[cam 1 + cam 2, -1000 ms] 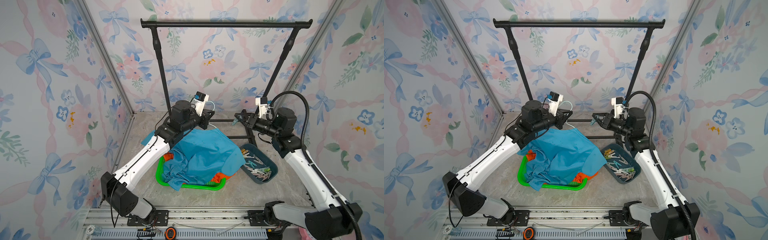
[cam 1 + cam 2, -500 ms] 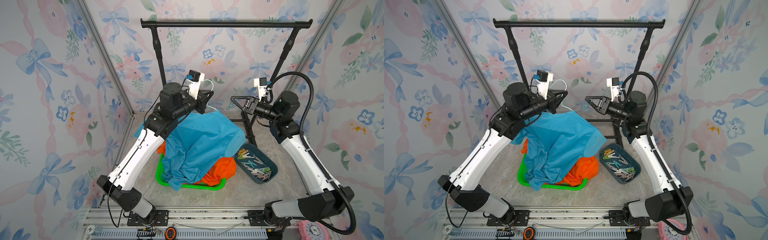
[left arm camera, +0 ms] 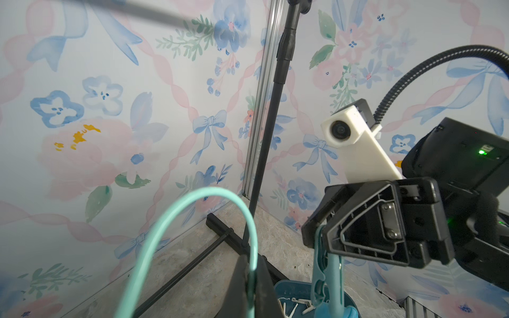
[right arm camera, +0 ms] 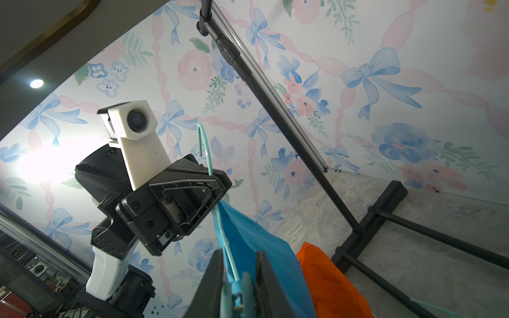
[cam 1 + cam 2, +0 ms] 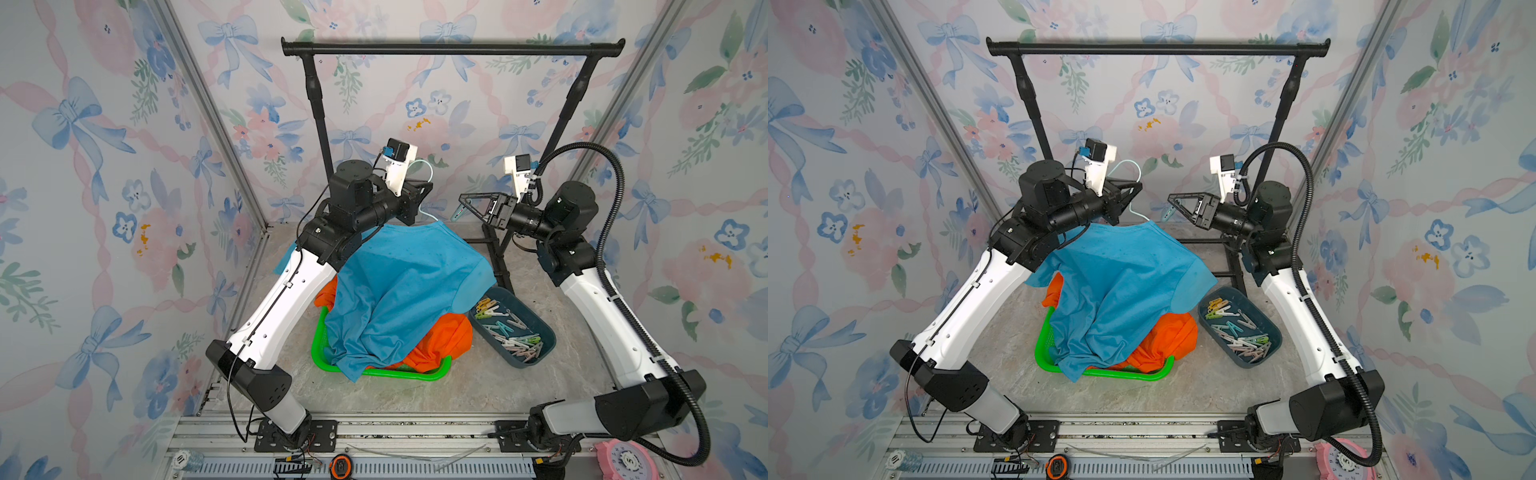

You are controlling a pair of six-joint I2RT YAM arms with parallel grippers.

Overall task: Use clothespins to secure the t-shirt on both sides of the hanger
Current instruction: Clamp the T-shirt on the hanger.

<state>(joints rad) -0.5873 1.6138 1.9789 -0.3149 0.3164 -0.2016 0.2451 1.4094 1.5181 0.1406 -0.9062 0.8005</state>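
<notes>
Comparing with a second earlier, the left gripper (image 5: pixel 424 192), clamped on the teal hanger (image 3: pixel 210 190), is found raised, so the blue t-shirt (image 5: pixel 407 282) is hung instead of heaped; the right gripper (image 5: pixel 462 201), pinched on a teal clothespin (image 3: pixel 333 275), is raised near the collar. An orange garment (image 5: pixel 444 336) is held in the green basket (image 5: pixel 320 336) under the shirt's hem, and mixed clothespins (image 5: pixel 511 336) are piled in the dark tray (image 5: pixel 534 318) beside it.

A bright blue cotton t-shirt (image 5: pixel 409 286) hung on a thin pale-teal hanger (image 5: pixel 428 174), its hem slumped over a green plastic basket (image 5: pixel 399 374). The left end effector (image 5: pixel 422 193) clamped the hanger neck. The right end effector (image 5: pixel 462 203) pinched one teal plastic clothespin (image 5: pixel 456 214) near the collar. Mixed pastel clothespins (image 5: pixel 509 332) lay loose in a dark teal tray (image 5: pixel 519 363).
</notes>
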